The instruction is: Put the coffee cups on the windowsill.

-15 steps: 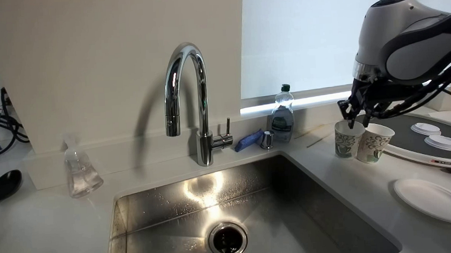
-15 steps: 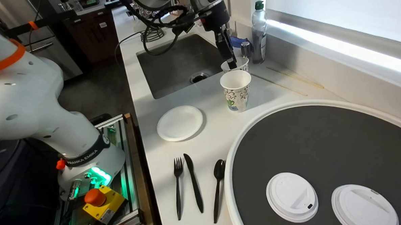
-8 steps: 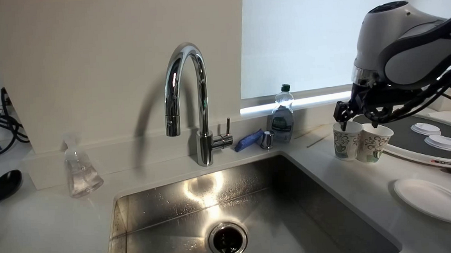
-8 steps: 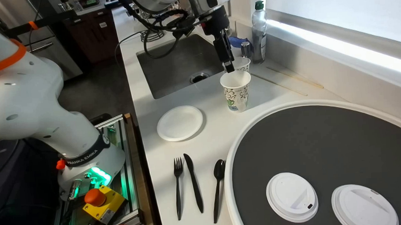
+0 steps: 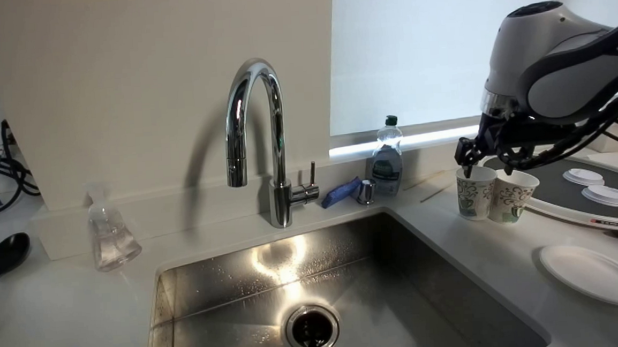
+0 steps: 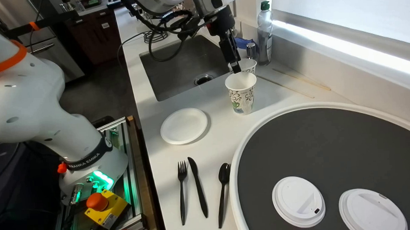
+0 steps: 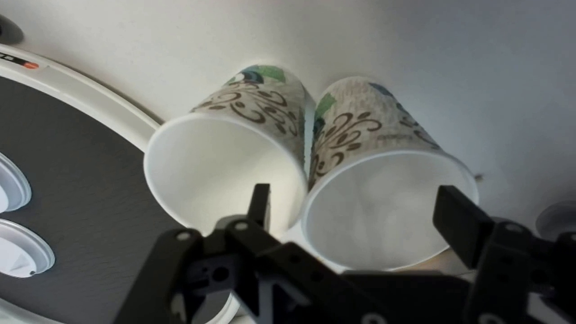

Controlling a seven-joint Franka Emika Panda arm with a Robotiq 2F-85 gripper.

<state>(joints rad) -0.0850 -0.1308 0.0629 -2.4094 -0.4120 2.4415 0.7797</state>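
Two patterned paper coffee cups stand upright side by side on the countertop. In the wrist view, the left cup (image 7: 270, 103) is nearer the round dark board, and the right cup (image 7: 369, 121) is nearer the sink. Above their mouths my gripper (image 7: 357, 207) stands open, pointing down. One finger (image 7: 258, 202) overlaps the left cup's mouth, the other the right cup's far rim; how deep they reach I cannot tell. In an exterior view the gripper (image 5: 487, 171) is over the sink-side cup (image 5: 472, 198) and its neighbour (image 5: 512, 198). The bright windowsill (image 6: 347, 49) runs along the window, holding no cup.
A dish soap bottle (image 6: 265, 36) stands against the backsplash below the sill. Two thin sticks (image 6: 286, 85) lie behind the cups. The round board (image 6: 317, 141) carries two white lids. A white plate (image 6: 184, 126), black cutlery and the sink (image 5: 273, 283) are close by.
The jaws have spread wider over the last second. The gripper has stayed at about the same height over the cups' mouths, and the sink-side cup has shifted slightly.
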